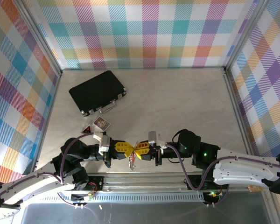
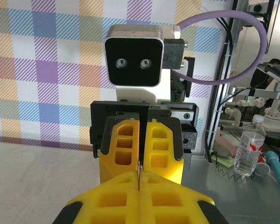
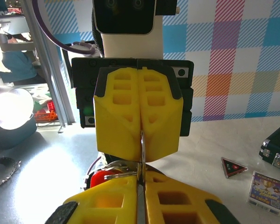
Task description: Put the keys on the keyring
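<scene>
Our left tool [image 2: 139, 179] is squeezed tight on the thin silver keyring [image 3: 142, 142]. Our right tool [image 3: 140, 182] is pinched narrow too, tip to tip with it, and looks to be nipping the same keyring. The red key [image 3: 100, 179] hangs just under the tips. We cannot tell if it is on the ring yet. If we pull or twist, the thin wire could slip out and drop with the key to the surface [image 1: 177, 102]. The tips could also bump. We count two tools, one key, one keyring, one black case [image 1: 97, 92], one little triangle [image 1: 86, 129] and one small card box [image 1: 101, 123].
</scene>
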`<state>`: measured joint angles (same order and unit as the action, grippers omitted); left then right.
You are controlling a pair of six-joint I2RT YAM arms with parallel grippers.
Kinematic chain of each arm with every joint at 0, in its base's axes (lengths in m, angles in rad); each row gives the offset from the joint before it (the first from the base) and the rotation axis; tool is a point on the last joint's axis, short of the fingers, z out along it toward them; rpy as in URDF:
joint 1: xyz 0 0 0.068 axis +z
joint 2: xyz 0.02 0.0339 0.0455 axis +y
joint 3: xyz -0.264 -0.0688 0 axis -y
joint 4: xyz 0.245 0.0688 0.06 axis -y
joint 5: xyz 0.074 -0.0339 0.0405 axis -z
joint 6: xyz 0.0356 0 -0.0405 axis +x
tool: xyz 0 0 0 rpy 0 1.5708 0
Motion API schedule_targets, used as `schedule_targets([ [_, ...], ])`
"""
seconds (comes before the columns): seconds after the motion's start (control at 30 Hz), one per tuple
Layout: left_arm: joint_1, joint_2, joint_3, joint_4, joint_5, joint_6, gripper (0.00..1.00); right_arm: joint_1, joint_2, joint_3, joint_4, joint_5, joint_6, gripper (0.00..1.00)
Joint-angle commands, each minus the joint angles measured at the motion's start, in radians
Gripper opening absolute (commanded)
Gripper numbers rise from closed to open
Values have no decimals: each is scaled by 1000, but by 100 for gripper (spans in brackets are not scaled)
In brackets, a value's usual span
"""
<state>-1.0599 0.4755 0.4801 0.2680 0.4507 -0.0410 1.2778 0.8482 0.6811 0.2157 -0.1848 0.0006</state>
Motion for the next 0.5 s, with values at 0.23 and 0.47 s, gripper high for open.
schedule_targets([
  [0.23, -9, -14, 0, 30, 0, -2, 0, 6, -32, 2, 44, 1, 7, 17],
  [0.47, -8, -13, 2, 26, 0, 1, 0, 6, -18, 9, 39, 13, 4, 11],
])
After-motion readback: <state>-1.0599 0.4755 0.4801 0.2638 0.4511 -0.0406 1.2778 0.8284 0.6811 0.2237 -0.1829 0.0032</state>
